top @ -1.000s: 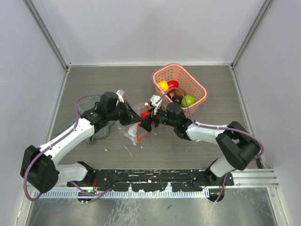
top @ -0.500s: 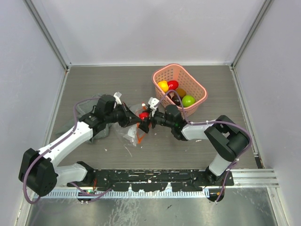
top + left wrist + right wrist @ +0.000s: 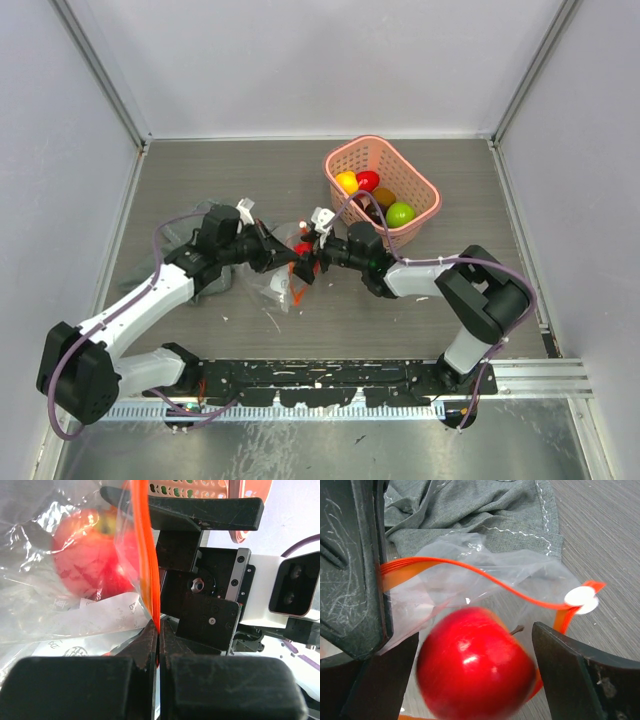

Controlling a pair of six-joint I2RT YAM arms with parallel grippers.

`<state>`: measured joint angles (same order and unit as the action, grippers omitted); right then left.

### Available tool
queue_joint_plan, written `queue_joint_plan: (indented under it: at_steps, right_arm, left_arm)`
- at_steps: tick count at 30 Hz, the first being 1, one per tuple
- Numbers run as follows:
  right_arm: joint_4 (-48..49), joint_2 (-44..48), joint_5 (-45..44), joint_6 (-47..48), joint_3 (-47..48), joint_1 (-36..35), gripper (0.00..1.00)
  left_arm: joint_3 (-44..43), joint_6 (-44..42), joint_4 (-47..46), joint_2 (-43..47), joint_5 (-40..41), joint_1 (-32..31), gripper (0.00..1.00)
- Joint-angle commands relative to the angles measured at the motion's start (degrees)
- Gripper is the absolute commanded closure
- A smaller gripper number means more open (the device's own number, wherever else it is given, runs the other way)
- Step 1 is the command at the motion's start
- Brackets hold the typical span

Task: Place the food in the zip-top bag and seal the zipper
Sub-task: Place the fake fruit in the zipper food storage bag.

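The left pincer (image 3: 158, 639) is shut tight on the zipper (image 3: 146, 555). The orange strip runs straight out from between its fingertips, so the bag's mouth edge is pinched right at the tips. The right pincer (image 3: 476, 667) faces it almost tip to tip over the middle of the table (image 3: 230, 170), its fingers spread wide on either side of a red apple (image 3: 470, 647). The apple nearly fills the gap and is blurred while the fingers are sharp, so it looks loose rather than clamped. The clear bag (image 3: 272, 287) lies crumpled on the table just on the near side of both pincers, its held edge lifted. From the right wrist, the strip arcs over the apple from the left pincer's finger to the white slider tab (image 3: 581, 598), which sits just above one of the right pincer's fingers. From the left wrist, the apple shows through the plastic beside the strip; whether it is fully inside the mouth cannot be told. A grey cloth (image 3: 485, 510) lies just left of the bag, and a pink basket (image 3: 381, 141) of fruit stands close by.
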<state>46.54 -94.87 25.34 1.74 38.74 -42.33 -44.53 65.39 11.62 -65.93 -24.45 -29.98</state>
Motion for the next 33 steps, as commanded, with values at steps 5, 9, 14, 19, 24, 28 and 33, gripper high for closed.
queue_joint_plan:
  at_steps: [5,9,14,19,24,28,33]
  right_arm:
    - [-0.4,4.8,-0.1,2.2,2.7,-0.3,0.0]
    - [-1.1,6.2,0.4,2.3,2.5,-0.4,0.0]
    - [-5.9,10.7,0.5,3.4,2.9,-0.4,0.0]
    - [-12.8,17.4,-2.0,5.4,2.4,-0.4,0.0]
    - [-20.8,23.8,-10.8,1.8,2.1,0.1,0.0]
    - [-28.6,26.0,-16.8,-2.9,3.3,1.2,0.0]
    - [-38.2,22.5,-19.9,-5.7,6.5,1.4,0.12]
  left_arm:
    - [1.9,1.6,-4.0,3.0,-2.4,1.2,1.0]
    - [2.2,1.7,-4.1,3.2,-2.5,1.4,1.0]
    - [2.8,2.0,-4.2,3.8,-2.3,2.0,1.0]
    - [2.9,2.0,-4.3,3.9,-2.3,2.2,1.0]
    - [2.8,2.0,-4.6,3.8,-2.5,2.3,1.0]
    - [2.9,2.1,-4.7,3.8,-2.6,2.3,1.0]
    - [2.8,2.2,-4.8,3.9,-3.0,2.3,1.0]
